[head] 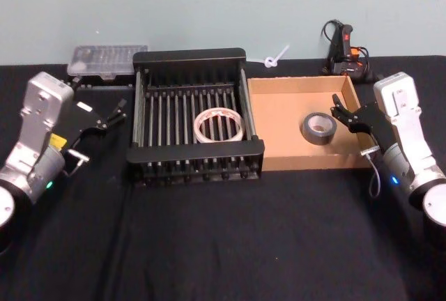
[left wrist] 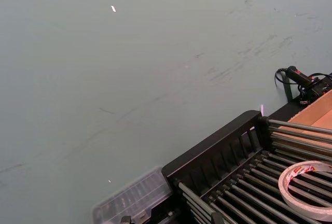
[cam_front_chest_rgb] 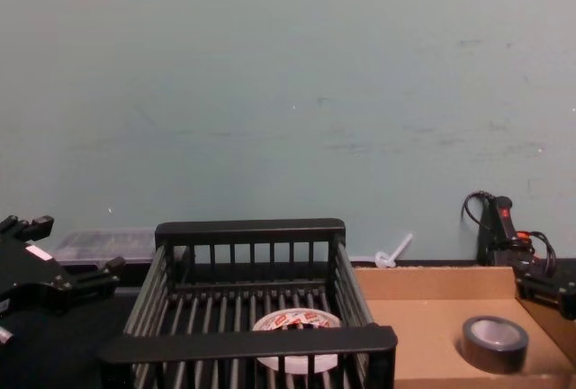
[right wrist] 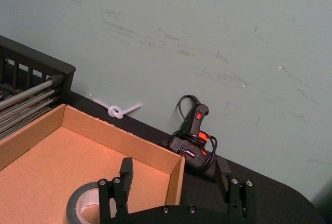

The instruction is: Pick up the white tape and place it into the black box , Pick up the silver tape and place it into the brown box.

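**Both grippers empty, tapes in their boxes**

The right gripper point(head: 341, 111) hangs wide open and empty over the right wall of the brown box point(head: 279, 152), just beside the silver tape point(head: 319, 129), which lies flat inside; in the right wrist view the tape point(right wrist: 83, 200) is partly cut off behind a finger. The left gripper point(head: 111, 114), open and empty, sits left of the black box point(head: 195, 153), apart from it. The white tape point(head: 218, 125) lies on the box's ribbed floor, half hidden behind the front rim in the chest view.

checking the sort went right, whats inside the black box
The white tape lies flat on the ribbed floor of the black box, right of middle. Nothing else shows inside. In the chest view the near rim bar covers part of the roll.
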`<state>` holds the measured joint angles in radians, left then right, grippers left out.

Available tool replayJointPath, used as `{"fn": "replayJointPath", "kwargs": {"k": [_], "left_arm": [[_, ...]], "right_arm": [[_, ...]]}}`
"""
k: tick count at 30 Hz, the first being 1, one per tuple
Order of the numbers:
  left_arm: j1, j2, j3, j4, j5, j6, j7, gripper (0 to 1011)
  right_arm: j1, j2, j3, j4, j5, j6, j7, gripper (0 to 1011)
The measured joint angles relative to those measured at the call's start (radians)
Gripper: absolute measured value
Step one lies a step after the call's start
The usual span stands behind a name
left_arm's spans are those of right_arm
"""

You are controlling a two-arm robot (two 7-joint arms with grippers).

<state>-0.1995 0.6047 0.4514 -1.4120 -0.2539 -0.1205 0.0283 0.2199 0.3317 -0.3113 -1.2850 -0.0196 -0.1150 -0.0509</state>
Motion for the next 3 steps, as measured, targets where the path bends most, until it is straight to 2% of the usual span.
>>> {"fn": "replayJointPath", "kwargs": {"k": [3], "left_arm": [[0.0, 0.0, 0.0, 0.0, 0.0, 0.0, 0.0, 1001]], "right_arm": [[0.0, 0.0, 0.0, 0.0, 0.0, 0.0, 0.0, 1003]]}}
